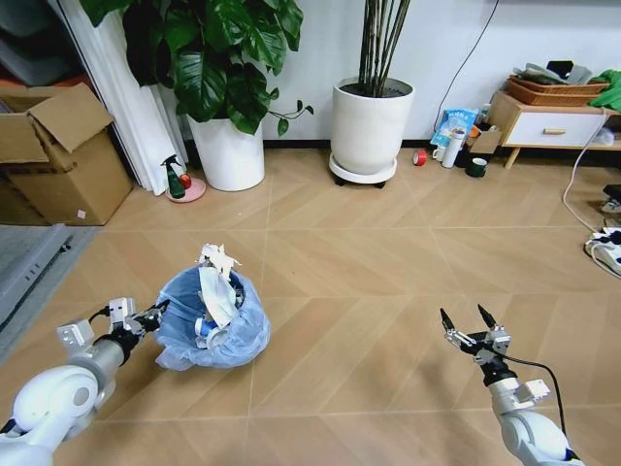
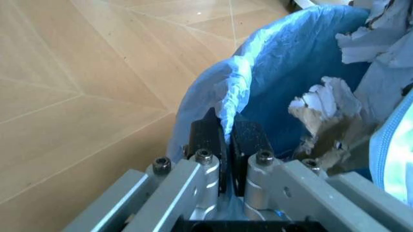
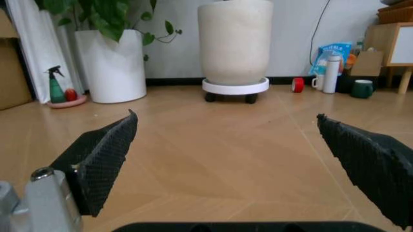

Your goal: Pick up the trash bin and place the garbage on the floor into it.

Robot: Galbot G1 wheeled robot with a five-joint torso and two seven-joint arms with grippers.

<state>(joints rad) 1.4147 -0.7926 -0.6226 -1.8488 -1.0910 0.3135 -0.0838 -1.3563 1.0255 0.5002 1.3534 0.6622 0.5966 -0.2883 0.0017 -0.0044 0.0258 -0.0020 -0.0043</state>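
Left gripper (image 1: pixel 155 313): low on the robot's left, its jaws pinched tight on the rim of the trash bin (image 1: pixel 212 320), with a fold of the light blue bag liner caught between the dark pads (image 2: pixel 206 137), as the left wrist view shows.
Right gripper (image 1: pixel 470 324): low on the robot's right, well apart from the bin, jaws spread wide with nothing between them; bare planks lie ahead of it.
Trash bin: sitting on the floor (image 1: pixel 340 291) just beside the left gripper, its blue liner spilling over the rim.
Garbage (image 1: pixel 218 282): crumpled white paper and torn scraps piled inside the bin and poking above the rim.
Progress: the bin is grasped and already loaded; the planks near the robot show no loose litter, so the collecting looks largely or wholly done. Whether the bin is lifted off the floor I cannot tell.
Surface: light wood-look planks in a herringbone pattern with pale seams.
Room: cardboard boxes (image 1: pixel 53 150) at far left, two big white plant pots (image 1: pixel 372 126) along the wall, a small spray bottle (image 1: pixel 175 180) beside them, a low cabinet (image 1: pixel 553 121) at far right.
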